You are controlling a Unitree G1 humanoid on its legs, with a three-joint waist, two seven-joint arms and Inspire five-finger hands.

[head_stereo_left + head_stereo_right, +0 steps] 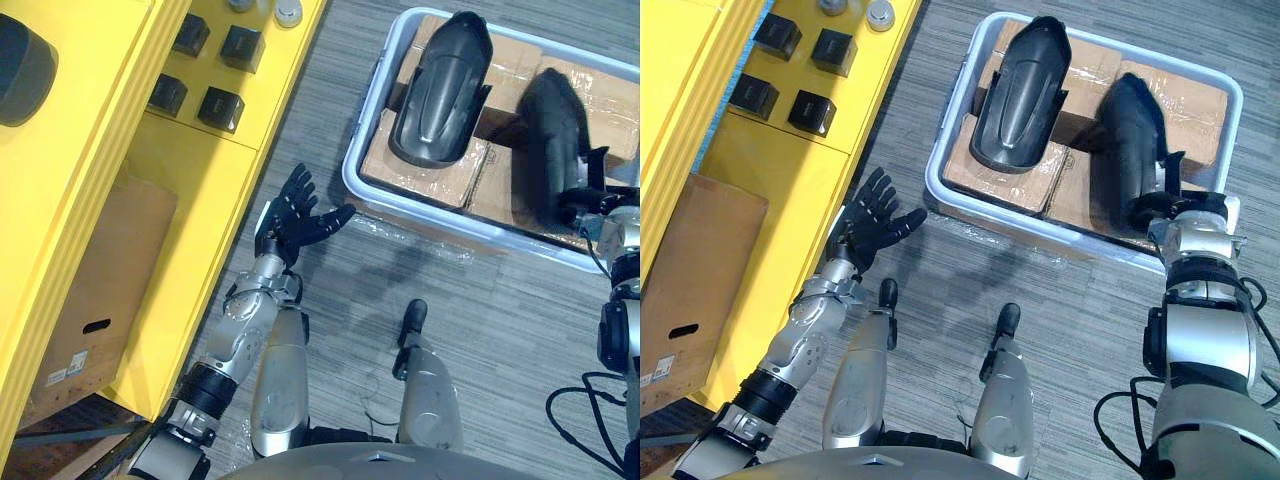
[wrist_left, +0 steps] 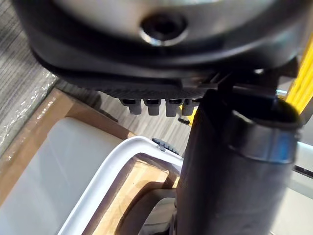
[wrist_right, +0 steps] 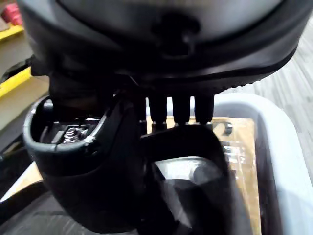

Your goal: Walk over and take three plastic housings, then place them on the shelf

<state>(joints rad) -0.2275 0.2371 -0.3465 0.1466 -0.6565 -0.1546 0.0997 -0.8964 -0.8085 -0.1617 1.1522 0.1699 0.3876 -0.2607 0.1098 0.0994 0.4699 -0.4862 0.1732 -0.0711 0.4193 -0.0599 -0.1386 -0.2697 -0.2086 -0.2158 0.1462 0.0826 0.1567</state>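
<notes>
Two black plastic housings lie on cardboard in a white bin (image 1: 375, 95) on the floor. The left housing (image 1: 440, 90) rests hollow side down. My right hand (image 1: 1162, 214) reaches into the bin's near right corner and is curled round the lower end of the right housing (image 1: 1130, 140). In the right wrist view the thumb (image 3: 122, 147) presses on that housing's rim (image 3: 73, 161). My left hand (image 1: 295, 215) hovers open over the carpet beside the bin's near left corner, holding nothing. The left wrist view has its fingertips (image 2: 156, 105) above the bin rim (image 2: 122, 161).
A yellow shelf (image 1: 190, 170) runs along the left, with small black boxes (image 1: 220, 105) on its lower level and a brown cardboard box (image 1: 90, 300) beneath. Grey carpet (image 1: 480, 300) lies between the shelf and the bin.
</notes>
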